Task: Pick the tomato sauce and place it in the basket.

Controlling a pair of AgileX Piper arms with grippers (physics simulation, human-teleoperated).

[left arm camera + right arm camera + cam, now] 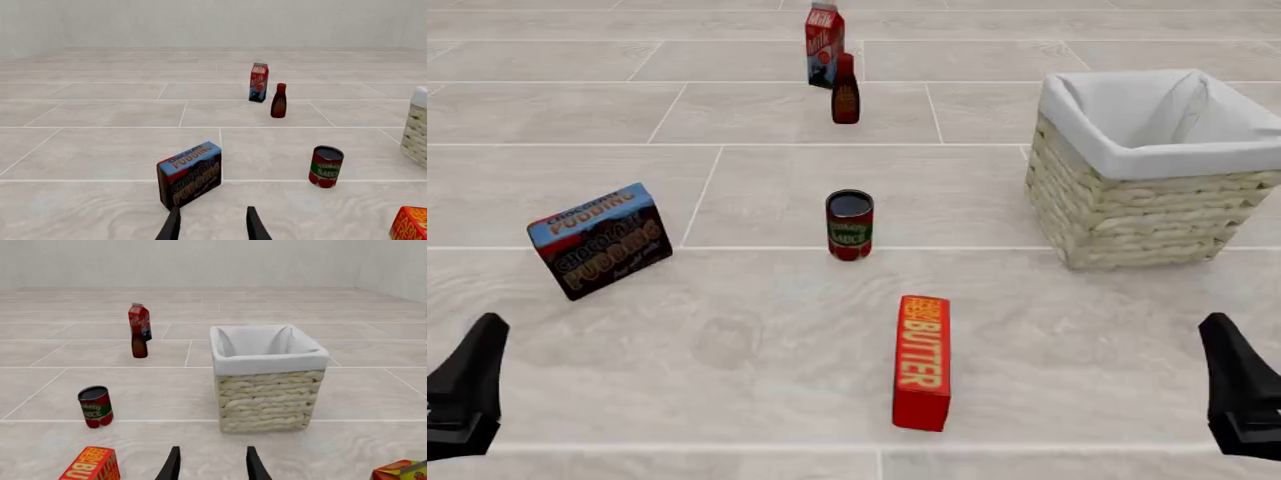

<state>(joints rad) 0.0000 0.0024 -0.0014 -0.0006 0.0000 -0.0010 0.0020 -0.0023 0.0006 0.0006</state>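
Both tools hang low at the near edge of the counter, well short of the tomato sauce (849, 225): the left tool (213, 225) and the right tool (213, 464) each show fingers spread apart with nothing between them. Taking the can as landmark, the butter box (922, 362) lies nearer the arms, the basket (1121, 215) stands off to its right, well apart. A rigid, smooth tin, probably fairly heavy; it should take a firm squeeze across its mid-height sides.
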